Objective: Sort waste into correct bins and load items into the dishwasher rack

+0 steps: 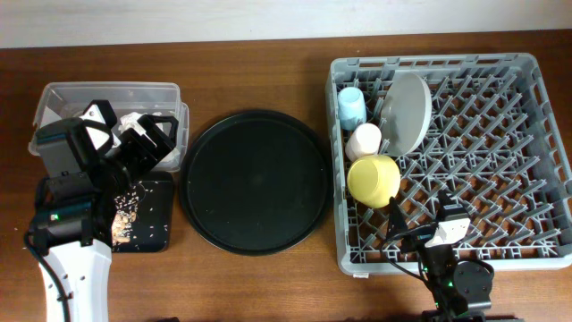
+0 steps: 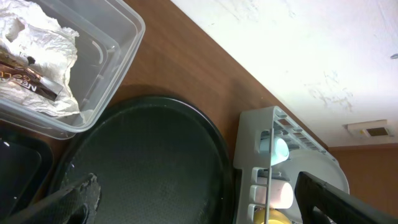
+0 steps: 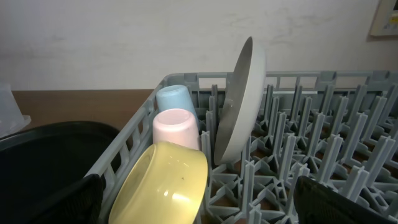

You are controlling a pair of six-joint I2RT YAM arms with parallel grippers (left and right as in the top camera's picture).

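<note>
While your left gripper (image 2: 196, 180) hangs with its jaws spread wide and nothing between them, the clear box (image 2: 118, 37) sits just off to its left side. Inside that box you can see the crumpled white napkin (image 2: 37, 43) with the gold foil wrapper (image 2: 28, 81) lying against it. From above, this gripper is over the box's near corner, and the flat black tray (image 1: 156, 224) lies just behind and below it, strewn with pale food scraps (image 1: 125, 215). Ahead of the gripper, the big round black tray (image 1: 255, 179) rests on the wooden surface (image 1: 268, 63), and beyond that stands the rack (image 1: 500, 134).

Your right gripper (image 3: 196, 186) is likewise wide open and holds nothing; it is low at the rack's near edge. Closest to it, ahead and to its left, the yellow bowl (image 3: 165, 183) is tipped on its side in the rack. Just past the bowl is the pink cup (image 3: 176, 127), and past that the light-blue cup (image 3: 174, 98), all three in a row along the rack's left wall. Almost straight ahead of the gripper, just right of the cups, the plate (image 3: 245, 99) stands on edge among the pegs.
</note>
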